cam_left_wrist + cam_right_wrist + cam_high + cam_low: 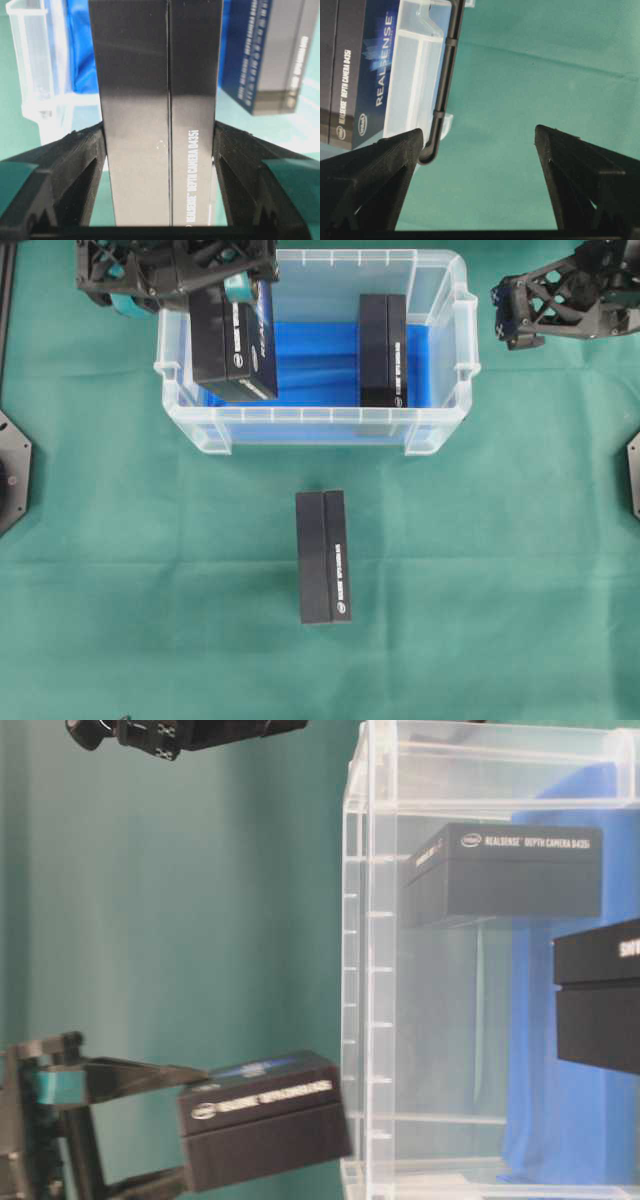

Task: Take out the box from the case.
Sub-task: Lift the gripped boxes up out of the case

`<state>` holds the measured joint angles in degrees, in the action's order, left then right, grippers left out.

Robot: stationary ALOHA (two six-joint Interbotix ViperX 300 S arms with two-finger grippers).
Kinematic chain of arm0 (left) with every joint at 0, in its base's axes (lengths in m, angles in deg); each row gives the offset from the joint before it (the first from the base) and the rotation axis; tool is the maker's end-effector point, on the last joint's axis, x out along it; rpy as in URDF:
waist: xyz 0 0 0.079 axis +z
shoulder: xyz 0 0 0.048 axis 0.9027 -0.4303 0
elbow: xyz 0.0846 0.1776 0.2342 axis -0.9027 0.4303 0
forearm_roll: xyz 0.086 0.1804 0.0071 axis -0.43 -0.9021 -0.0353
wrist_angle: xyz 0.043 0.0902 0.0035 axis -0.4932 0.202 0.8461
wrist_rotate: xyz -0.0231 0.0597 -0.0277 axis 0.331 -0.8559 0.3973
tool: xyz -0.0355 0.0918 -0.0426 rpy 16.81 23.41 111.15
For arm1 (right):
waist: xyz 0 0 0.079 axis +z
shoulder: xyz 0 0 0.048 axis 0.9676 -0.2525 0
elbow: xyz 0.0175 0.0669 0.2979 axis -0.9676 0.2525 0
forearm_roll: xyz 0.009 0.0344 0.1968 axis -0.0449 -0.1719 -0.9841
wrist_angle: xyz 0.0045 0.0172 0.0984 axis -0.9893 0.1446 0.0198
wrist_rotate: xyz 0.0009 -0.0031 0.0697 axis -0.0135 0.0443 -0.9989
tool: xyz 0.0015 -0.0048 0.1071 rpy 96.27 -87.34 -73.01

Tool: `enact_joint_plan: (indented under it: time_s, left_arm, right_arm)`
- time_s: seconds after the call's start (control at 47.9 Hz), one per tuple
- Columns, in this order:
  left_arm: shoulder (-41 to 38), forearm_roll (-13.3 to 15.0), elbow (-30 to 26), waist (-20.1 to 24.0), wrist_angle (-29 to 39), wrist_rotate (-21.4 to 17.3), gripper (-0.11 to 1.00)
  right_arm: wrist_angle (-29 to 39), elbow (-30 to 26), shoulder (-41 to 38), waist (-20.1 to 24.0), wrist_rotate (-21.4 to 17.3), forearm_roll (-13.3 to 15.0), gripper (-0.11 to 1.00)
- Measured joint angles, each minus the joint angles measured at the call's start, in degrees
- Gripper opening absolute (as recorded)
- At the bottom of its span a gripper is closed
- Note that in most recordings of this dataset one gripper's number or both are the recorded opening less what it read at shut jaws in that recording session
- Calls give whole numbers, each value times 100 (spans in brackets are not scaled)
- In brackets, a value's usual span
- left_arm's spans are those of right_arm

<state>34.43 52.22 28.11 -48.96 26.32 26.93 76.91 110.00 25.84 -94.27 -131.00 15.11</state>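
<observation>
The case (315,425) is a clear plastic bin with a blue cloth on its bottom, standing at the back middle of the green table. My left gripper (222,300) is shut on a black box (235,345) and holds it over the left end of the case. In the table-level view that box (262,1120) hangs clear of the case's rim (360,970). In the left wrist view both fingers press the box's (160,125) long sides. A second black box (383,350) lies inside the case at the right. My right gripper (505,315) stands open and empty just right of the case.
A third black box (323,556) lies on the green cloth in front of the case. In the right wrist view the case's handle edge (442,85) is close beside the left finger, with bare green cloth between the open jaws.
</observation>
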Motion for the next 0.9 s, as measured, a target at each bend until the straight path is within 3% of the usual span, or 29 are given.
enact_joint_plan:
  time_s: [0.271, 0.898]
  left_arm:
    - [0, 0, -404, -53, 308, 0, 62]
    - [0, 0, -422, -79, 439, 0, 62]
  right_arm:
    - [9, 0, 0, 18, 0, 0, 91]
    - [9, 0, 0, 70, 0, 9, 91]
